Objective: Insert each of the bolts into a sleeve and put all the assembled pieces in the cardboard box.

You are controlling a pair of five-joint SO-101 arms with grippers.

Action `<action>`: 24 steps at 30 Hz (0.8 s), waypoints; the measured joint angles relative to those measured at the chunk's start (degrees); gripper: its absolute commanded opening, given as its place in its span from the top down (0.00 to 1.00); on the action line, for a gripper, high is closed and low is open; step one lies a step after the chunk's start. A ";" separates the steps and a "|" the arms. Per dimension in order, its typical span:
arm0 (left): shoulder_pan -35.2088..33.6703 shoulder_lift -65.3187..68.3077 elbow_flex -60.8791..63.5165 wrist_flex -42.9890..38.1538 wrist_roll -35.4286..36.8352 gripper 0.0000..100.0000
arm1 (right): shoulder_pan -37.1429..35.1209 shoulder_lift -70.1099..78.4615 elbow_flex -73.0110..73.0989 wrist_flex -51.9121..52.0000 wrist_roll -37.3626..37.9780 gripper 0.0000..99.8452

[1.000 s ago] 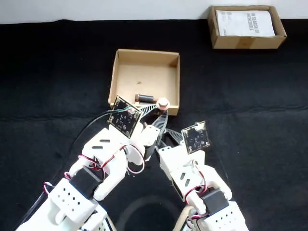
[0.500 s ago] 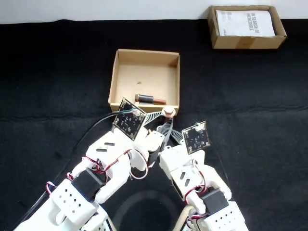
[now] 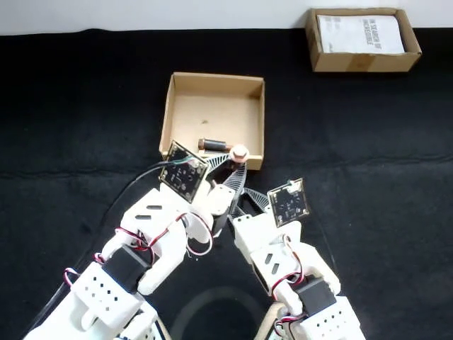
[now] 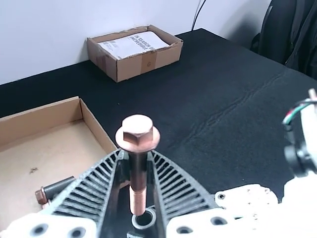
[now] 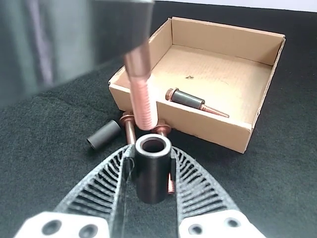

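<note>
My left gripper [image 4: 136, 157] is shut on a copper bolt [image 4: 137, 135], held upright with its hex head on top. Right under it, my right gripper [image 5: 151, 159] is shut on a dark sleeve [image 5: 150, 173], upright with its hole facing up. The bolt's threaded tip [image 5: 143, 116] hangs just above and slightly behind the sleeve's rim, not inside. In the high view the bolt head [image 3: 240, 150] sits at the front wall of the cardboard box [image 3: 170, 113]. One assembled bolt-and-sleeve piece [image 3: 214, 146] lies inside the box.
A loose dark sleeve [image 5: 104, 135] and two copper bolts [image 5: 130, 130] lie on the black cloth in front of the box. A second cardboard box [image 3: 362, 39] holding a printed sheet stands at the far right.
The left arm drew the bolt back toward the near side half a second ago, then carried it forward again to the box's front wall. The right arm kept still.
</note>
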 measured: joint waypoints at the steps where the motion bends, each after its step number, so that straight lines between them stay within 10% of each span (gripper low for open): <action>1: 0.00 0.00 0.26 0.00 0.35 0.99 | 0.00 0.00 0.00 0.00 0.00 0.99; 24: 0.09 -0.35 7.21 -0.79 4.57 0.99 | -0.09 0.09 0.09 0.09 1.85 0.99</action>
